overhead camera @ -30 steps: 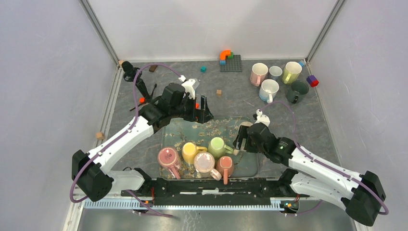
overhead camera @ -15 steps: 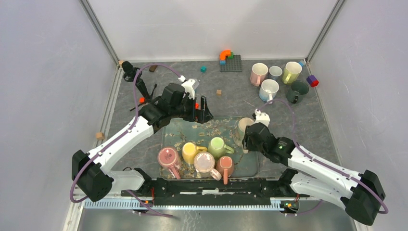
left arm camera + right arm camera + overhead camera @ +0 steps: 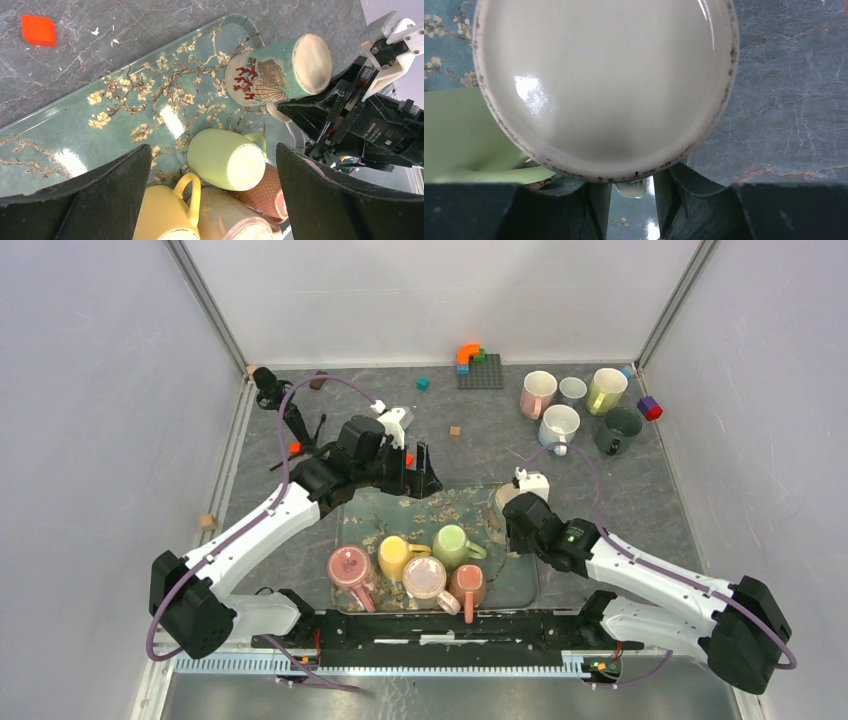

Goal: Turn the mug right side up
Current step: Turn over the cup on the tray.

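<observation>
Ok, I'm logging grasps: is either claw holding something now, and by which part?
The right claw is closing around the teal mug's handle but not gripping it yet; the left claw holds nothing.

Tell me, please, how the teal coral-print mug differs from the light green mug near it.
The teal mug bears red coral and a shell; the green mug is plain. The teal mug looks taller and slimmer, the green mug squatter. The right gripper is closing around the teal mug's handle; nothing holds the green mug, which sits against other mugs on the tray. Both are bottom up.
</observation>
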Controlling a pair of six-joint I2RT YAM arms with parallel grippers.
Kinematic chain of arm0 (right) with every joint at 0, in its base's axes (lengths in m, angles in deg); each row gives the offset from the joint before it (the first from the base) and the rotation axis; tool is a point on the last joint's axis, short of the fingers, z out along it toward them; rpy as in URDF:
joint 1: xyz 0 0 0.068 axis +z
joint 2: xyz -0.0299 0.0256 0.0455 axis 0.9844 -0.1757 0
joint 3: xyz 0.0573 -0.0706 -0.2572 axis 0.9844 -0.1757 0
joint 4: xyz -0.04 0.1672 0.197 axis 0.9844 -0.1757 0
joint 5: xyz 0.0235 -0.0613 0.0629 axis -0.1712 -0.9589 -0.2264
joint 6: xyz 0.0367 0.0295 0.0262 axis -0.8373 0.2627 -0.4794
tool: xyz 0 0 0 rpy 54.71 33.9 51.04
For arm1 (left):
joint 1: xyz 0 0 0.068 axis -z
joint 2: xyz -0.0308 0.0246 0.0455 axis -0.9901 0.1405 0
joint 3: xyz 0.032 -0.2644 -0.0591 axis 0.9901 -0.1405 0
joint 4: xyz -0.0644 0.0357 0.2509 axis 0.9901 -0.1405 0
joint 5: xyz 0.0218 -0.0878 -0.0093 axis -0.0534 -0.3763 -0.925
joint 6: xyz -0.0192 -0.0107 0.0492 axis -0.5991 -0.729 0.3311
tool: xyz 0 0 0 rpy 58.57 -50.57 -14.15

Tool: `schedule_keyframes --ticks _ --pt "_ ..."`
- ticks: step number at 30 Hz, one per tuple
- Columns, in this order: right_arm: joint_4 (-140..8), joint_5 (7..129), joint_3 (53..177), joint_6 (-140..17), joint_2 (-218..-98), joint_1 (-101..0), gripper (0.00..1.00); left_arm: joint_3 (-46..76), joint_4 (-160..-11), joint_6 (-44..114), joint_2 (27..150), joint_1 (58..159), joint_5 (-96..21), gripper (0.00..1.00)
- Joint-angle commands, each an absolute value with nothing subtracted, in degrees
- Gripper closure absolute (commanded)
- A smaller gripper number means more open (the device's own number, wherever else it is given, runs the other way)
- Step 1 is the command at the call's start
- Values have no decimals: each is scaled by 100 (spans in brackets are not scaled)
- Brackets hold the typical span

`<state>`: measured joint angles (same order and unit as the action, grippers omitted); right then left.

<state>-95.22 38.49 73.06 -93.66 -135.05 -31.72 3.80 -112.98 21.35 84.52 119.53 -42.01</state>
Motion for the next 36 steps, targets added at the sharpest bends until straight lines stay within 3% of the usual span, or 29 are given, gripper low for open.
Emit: schedule_keyframes --ticks 1,6,10,17,36 --pt "-9565 3556 7622 -9201 -13551 -3164 61 327 -11076 2203 8300 11929 -4299 0" --pt "-9570 3518 7757 -9101 -13633 -3168 62 282 -11035 2150 8291 11928 -4328 0" --pt "-9557 3520 7782 -9049 -13655 -3165 69 273 -11026 2123 8273 11929 -4336 0" --pt "-9589 3546 8000 -8883 -13645 -3167 100 247 -11009 2068 8215 11927 -4328 0" --pt "-8287 5015 8865 -8441 -13701 -4014 100 116 -10541 1371 7971 11640 -4773 0"
